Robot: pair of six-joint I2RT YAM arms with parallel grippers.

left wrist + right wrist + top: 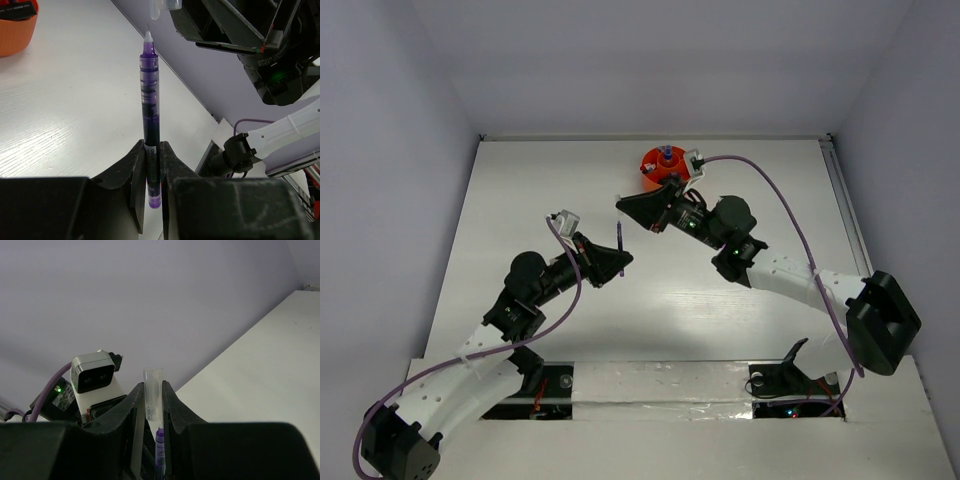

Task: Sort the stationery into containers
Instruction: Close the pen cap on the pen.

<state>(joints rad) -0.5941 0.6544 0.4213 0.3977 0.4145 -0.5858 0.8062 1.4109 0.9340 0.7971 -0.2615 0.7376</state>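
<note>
L arm [470, 375] & R arm [800, 285] bolted at 6 o'clock edge of white table [520, 200], top view. L gripper [623, 258] near table centre, clamped on purple pen [621, 238]; pen points to 12 o'clock. R gripper [623, 203] just past the pen's end, at 12 o'clock of L gripper. Orange tub [663, 172] toward 12 o'clock, near far edge, beside R gripper; blue-capped bottle [665, 155] upright inside, compartment not clear.

Left wrist view: fingers [132, 170] tight on pen's lower barrel. Nib bare, at 12 o'clock, close under clear cap [155, 9]; contact not clear. Tub at 10 o'clock corner, on table.

Right wrist view: fingers [175, 405] pinch the clear cap; pen nib just below it at 6 o'clock. L wrist camera [92, 372] at 9 o'clock.
</note>
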